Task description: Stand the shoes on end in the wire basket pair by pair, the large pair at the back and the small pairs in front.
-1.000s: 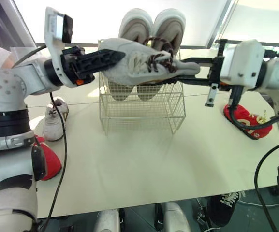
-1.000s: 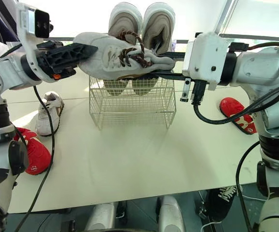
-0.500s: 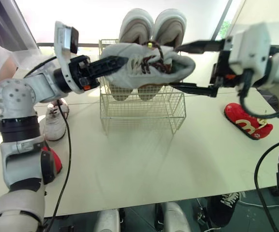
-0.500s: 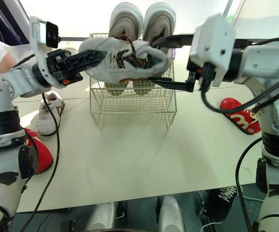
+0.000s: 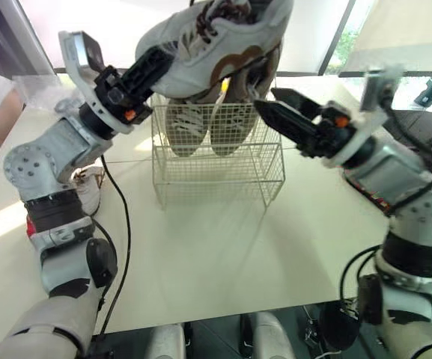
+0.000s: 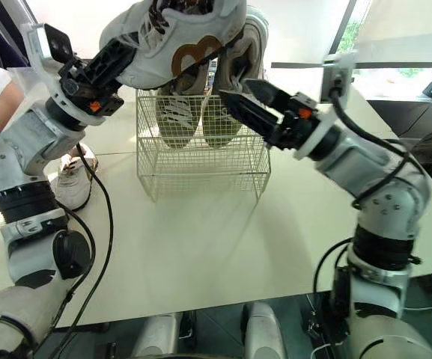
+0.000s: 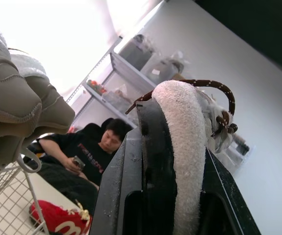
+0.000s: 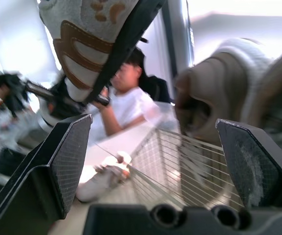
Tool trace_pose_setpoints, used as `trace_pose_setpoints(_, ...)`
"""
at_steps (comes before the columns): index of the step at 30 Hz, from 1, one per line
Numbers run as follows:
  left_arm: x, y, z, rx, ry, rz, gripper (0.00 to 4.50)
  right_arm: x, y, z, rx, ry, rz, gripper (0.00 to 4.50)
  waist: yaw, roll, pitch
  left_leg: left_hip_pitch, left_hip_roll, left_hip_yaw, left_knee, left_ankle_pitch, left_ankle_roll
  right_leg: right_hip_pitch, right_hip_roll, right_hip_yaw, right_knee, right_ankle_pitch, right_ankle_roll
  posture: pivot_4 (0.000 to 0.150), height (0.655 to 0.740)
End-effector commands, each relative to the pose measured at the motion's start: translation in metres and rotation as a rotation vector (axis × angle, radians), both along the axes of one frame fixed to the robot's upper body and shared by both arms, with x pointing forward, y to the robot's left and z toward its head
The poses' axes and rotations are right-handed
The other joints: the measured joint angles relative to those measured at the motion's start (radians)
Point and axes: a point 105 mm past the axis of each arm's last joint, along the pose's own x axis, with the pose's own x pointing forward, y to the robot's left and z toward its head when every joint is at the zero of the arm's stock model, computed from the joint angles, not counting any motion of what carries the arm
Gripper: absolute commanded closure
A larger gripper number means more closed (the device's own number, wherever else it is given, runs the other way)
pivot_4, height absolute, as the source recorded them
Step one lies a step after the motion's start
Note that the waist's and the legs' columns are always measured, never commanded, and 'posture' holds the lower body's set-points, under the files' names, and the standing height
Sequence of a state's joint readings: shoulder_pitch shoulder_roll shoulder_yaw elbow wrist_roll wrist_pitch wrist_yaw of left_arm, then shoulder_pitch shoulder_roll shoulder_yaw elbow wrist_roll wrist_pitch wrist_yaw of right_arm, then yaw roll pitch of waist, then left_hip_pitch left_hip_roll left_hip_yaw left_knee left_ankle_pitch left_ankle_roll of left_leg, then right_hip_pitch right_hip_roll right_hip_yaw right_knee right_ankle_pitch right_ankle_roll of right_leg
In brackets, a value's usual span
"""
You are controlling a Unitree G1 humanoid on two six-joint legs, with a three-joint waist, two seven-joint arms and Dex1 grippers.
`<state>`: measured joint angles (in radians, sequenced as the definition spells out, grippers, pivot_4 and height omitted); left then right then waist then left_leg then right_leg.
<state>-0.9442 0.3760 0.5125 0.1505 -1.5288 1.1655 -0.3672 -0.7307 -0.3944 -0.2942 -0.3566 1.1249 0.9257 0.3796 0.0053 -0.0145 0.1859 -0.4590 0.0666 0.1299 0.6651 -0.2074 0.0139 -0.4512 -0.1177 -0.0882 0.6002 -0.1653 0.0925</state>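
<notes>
A second ago we had the brown-laced sneaker (image 5: 216, 41) level between both grippers. Now it hangs from the left one alone. The left gripper (image 5: 144, 71) is clamped on the toe and has swung the shoe up, so the heel points high and away from the wrist, above the wire basket (image 5: 219, 161) rather than in front of it.

The right gripper (image 5: 264, 98) has let go: its fingers stand wide apart with nothing between them, just under the shoe's midsole and close to the basket's top edge. Beyond its fingertips the large grey pair (image 5: 180, 127) already stands on end at the back.

We judge this the turn from carrying to standing – the shoe is being tipped upright for the front slot, directly below the left gripper's load. With one grip only, it could pivot as it goes down. Another white sneaker (image 6: 72, 187) waits on the table beside the left forearm.
</notes>
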Motion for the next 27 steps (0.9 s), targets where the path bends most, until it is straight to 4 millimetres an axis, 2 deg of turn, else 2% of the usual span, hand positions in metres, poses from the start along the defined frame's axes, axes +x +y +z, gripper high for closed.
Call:
trace_pose_setpoints(1,-0.01,-0.002,0.011,-0.025,-0.055,-0.002,4.21,-0.006,0.011,0.029,0.105,-0.068,0.043,0.11,0.004,0.0,0.0,0.0,0.0,0.0,0.0,0.0,0.0,0.0,0.0,0.0,0.0,0.0,0.0,0.15,0.74)
trace_pose_setpoints(4,-0.011,-0.005,0.008,-0.015,-0.054,0.01,4.21,-0.009,0.017,0.041,0.155,-0.083,0.082,0.11,0.007,0.0,0.0,0.0,0.0,0.0,0.0,0.0,0.0,0.001,0.0,0.0,0.0,0.0,0.0,0.15,0.74)
trace_pose_setpoints(11,-0.008,-0.01,-0.004,0.021,-0.04,0.064,4.21,-0.015,0.024,0.056,0.203,-0.11,0.141,0.11,0.004,0.0,0.0,0.0,0.0,-0.001,0.0,0.0,0.0,0.001,0.0,-0.001,-0.001,0.0,0.0,0.15,0.74)
trace_pose_setpoints(17,-0.007,-0.011,-0.003,-0.001,-0.044,0.091,4.21,-0.018,0.034,0.057,0.181,-0.115,0.179,0.11,0.003,0.0,0.0,0.0,0.0,-0.001,0.0,0.0,0.0,0.001,0.0,-0.001,-0.001,0.0,0.0,0.15,0.74)
trace_pose_setpoints(20,-0.006,-0.01,0.002,-0.035,-0.043,0.108,4.21,-0.019,0.038,0.054,0.168,-0.108,0.192,0.97,0.004,0.0,0.0,0.0,0.0,-0.001,0.0,0.0,0.0,0.001,0.0,-0.001,-0.001,0.0,0.0,0.15,0.74)
trace_pose_setpoints(22,-0.006,-0.009,0.004,-0.051,-0.048,0.12,4.21,-0.019,0.04,0.053,0.164,-0.106,0.198,2.01,0.004,0.0,0.0,0.0,0.0,-0.001,0.0,0.0,0.0,0.001,0.0,-0.001,-0.002,0.0,0.0,0.15,0.74)
trace_pose_setpoints(26,-0.009,-0.013,0.002,-0.032,-0.055,0.118,4.21,-0.019,0.041,0.053,0.162,-0.108,0.198,3.8,0.003,0.0,0.0,0.0,0.0,-0.001,0.0,0.0,0.0,0.001,0.0,-0.001,-0.002,0.0,0.0,0.15,0.74)
trace_pose_setpoints(27,-0.01,-0.015,-0.001,-0.013,-0.05,0.108,4.21,-0.019,0.04,0.054,0.161,-0.109,0.194,3.95,0.002,0.0,0.0,0.0,0.0,-0.001,0.0,0.0,0.0,0.001,0.0,-0.001,-0.002,0.0,0.0,0.15,0.74)
